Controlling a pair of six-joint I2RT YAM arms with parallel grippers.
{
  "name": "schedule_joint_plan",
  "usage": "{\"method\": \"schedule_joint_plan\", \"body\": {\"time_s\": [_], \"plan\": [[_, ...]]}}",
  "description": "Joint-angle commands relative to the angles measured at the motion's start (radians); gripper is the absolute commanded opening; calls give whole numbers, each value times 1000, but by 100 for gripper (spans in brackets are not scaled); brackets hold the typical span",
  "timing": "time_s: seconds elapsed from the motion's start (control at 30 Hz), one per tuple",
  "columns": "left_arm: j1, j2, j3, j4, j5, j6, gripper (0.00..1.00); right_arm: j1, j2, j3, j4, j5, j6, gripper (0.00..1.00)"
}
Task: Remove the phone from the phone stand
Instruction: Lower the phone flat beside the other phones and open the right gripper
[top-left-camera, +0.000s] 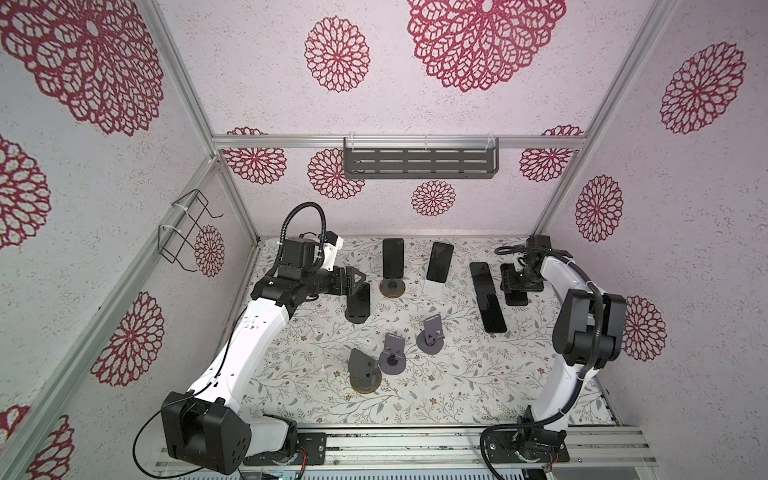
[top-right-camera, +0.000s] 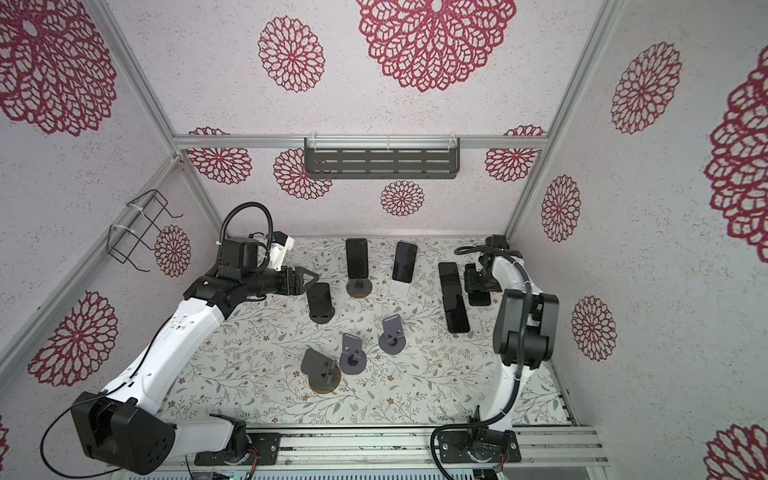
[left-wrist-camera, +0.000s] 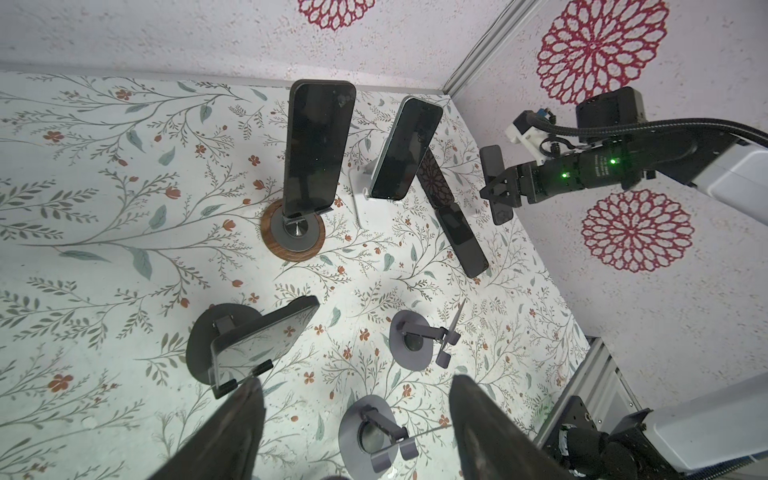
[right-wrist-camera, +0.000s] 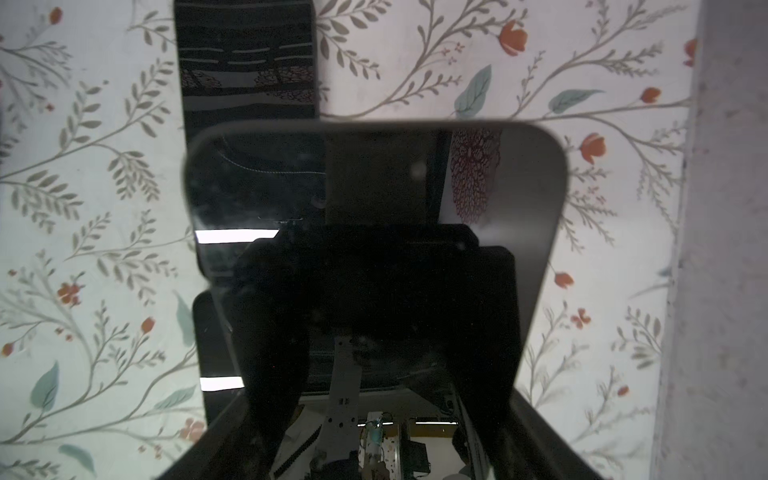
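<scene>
Phone (left-wrist-camera: 262, 340) on dark stand (left-wrist-camera: 203, 345) awaited grasping: left claw (left-wrist-camera: 355, 382), jaws apart beside it, probably had to straddle its edges next; right claw (left-wrist-camera: 492, 197) closed on another phone.

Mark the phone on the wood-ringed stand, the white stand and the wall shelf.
Phone on wood-ringed stand (top-left-camera: 393, 257): top view, screen centre.
White stand (top-left-camera: 432, 287): top view, base below its phone.
Shelf (top-left-camera: 419, 175): top view, lower rim.

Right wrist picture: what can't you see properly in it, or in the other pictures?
Right wrist view: the dark fingers blend into the big phone, so where they touch is unclear.
Both top views: the right gripper covers most of that phone.
Left wrist view: a leaning phone hides part of a flat phone.
</scene>
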Motion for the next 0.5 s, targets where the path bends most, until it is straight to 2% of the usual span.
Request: {"method": "schedule_joint_plan", "body": {"time_s": [0.0, 0.2, 0.47], "plan": [[7, -9, -3, 8, -21, 36, 74, -2, 58, 111, 2, -28, -61, 0], [7, -2, -7, 13, -24, 50, 74, -10, 191, 260, -37, -70, -81, 0], [7, -2, -3, 3, -24, 61, 74, -9, 282, 391, -91, -75, -80, 0]]}}
